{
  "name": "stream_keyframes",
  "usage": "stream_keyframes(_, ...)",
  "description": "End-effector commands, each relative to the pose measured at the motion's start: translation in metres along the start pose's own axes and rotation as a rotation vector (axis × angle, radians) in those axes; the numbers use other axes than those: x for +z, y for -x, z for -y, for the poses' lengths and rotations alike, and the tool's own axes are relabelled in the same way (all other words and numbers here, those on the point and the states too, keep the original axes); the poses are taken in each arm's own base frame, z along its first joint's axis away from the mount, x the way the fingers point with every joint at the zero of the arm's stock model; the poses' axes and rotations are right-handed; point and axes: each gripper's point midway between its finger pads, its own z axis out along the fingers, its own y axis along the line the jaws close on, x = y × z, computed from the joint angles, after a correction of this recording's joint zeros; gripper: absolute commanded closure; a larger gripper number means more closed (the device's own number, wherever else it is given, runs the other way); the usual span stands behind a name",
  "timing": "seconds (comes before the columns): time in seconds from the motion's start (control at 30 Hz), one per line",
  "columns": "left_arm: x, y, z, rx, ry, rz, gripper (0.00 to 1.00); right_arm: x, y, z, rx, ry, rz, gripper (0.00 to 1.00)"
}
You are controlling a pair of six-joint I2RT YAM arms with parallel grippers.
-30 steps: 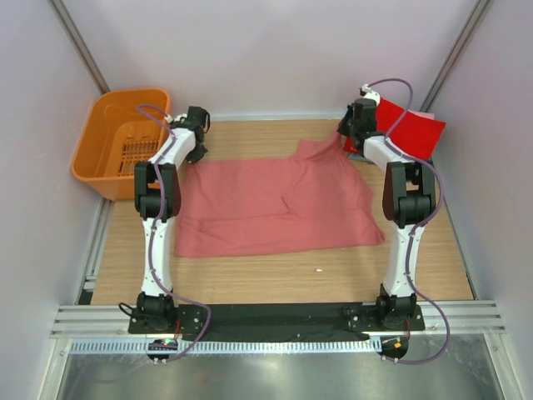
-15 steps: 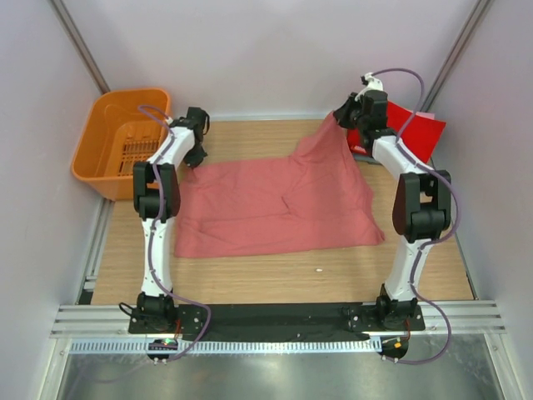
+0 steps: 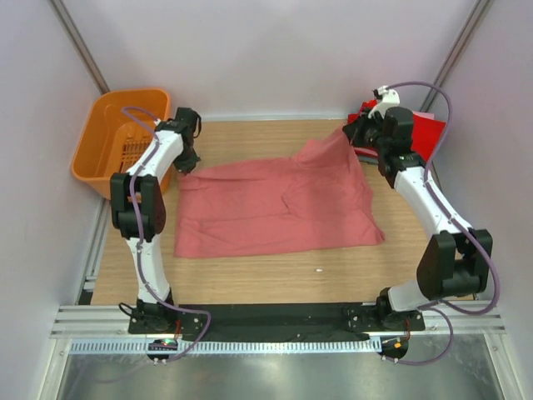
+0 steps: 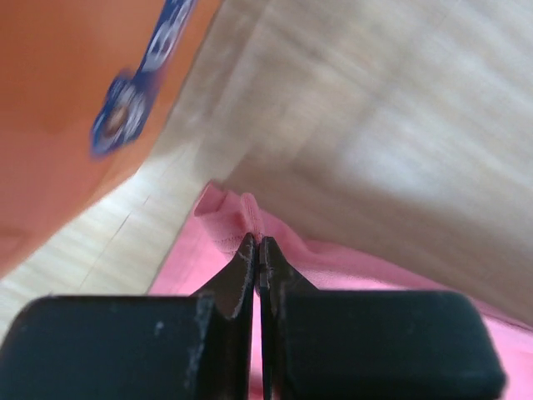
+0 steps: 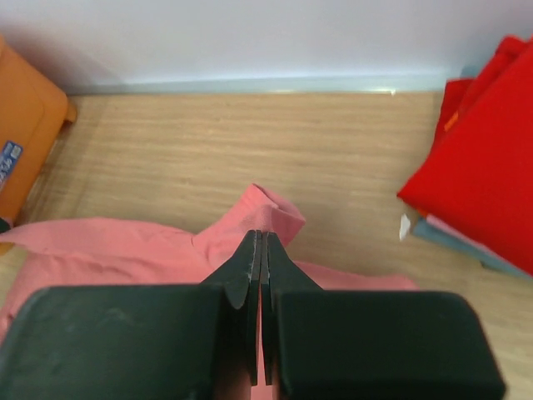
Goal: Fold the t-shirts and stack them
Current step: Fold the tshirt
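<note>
A large salmon-pink t-shirt (image 3: 275, 204) lies spread on the wooden table. My left gripper (image 3: 185, 161) is shut on its far left corner (image 4: 237, 212), lifted a little off the table. My right gripper (image 3: 351, 133) is shut on its far right corner (image 5: 271, 212) and holds it raised above the table. A bright red shirt (image 3: 425, 135) lies folded on a stack at the far right; in the right wrist view the red shirt (image 5: 487, 158) rests on paler folded ones (image 5: 454, 237).
An orange slotted basket (image 3: 117, 142) stands off the table's far left corner, close to my left arm; its side shows in the left wrist view (image 4: 75, 108). A small white speck (image 3: 319, 270) lies on the wood near the front.
Both grippers have risen with the shirt's far corners pinched. The right one moved up more than the left one. The far edge is pulled straighter.
</note>
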Motion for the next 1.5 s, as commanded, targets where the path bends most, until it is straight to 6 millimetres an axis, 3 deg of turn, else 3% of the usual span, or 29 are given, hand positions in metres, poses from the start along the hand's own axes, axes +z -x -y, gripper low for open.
stream_keyframes(0.0, -0.019, -0.005, -0.013, 0.02, 0.0, 0.024, 1.0, -0.034, 0.004, -0.001, -0.047, -0.036, 0.017, 0.99)
stream_keyframes(0.03, -0.021, -0.008, -0.015, 0.024, 0.003, 0.025, 1.0, -0.038, -0.007, 0.003, -0.043, -0.049, -0.004, 0.99)
stream_keyframes(0.23, -0.031, -0.026, -0.029, 0.055, 0.033, 0.035, 1.0, -0.07, -0.021, 0.002, -0.02, -0.077, -0.001, 0.99)
stream_keyframes(0.47, -0.037, -0.044, -0.034, 0.094, 0.065, 0.029, 1.0, -0.093, -0.039, 0.018, 0.01, -0.183, -0.005, 0.99)
stream_keyframes(0.73, -0.041, -0.061, -0.043, 0.121, 0.1, 0.028, 1.0, -0.114, -0.053, 0.041, 0.037, -0.329, -0.018, 0.99)
stream_keyframes(1.07, -0.04, -0.078, -0.059, 0.15, 0.151, 0.018, 1.0, -0.134, -0.067, 0.048, 0.077, -0.387, -0.015, 0.99)
stream_keyframes(1.3, -0.041, -0.09, -0.066, 0.166, 0.181, 0.01, 0.98, -0.141, -0.092, 0.06, 0.124, -0.455, -0.049, 0.99)
stream_keyframes(1.37, -0.04, -0.097, -0.071, 0.165, 0.188, 0.001, 0.82, -0.145, -0.097, 0.065, 0.137, -0.487, -0.051, 0.99)
stream_keyframes(1.4, -0.044, -0.096, -0.072, 0.156, 0.182, 0.008, 0.64, -0.146, -0.102, 0.067, 0.138, -0.497, -0.061, 0.99)
stream_keyframes(1.43, -0.045, -0.099, -0.076, 0.154, 0.189, 0.006, 0.36, -0.146, -0.103, 0.067, 0.14, -0.494, -0.06, 0.99)
stream_keyframes(1.47, -0.048, -0.097, -0.078, 0.144, 0.194, 0.019, 0.29, -0.146, -0.104, 0.066, 0.141, -0.489, -0.061, 0.99)
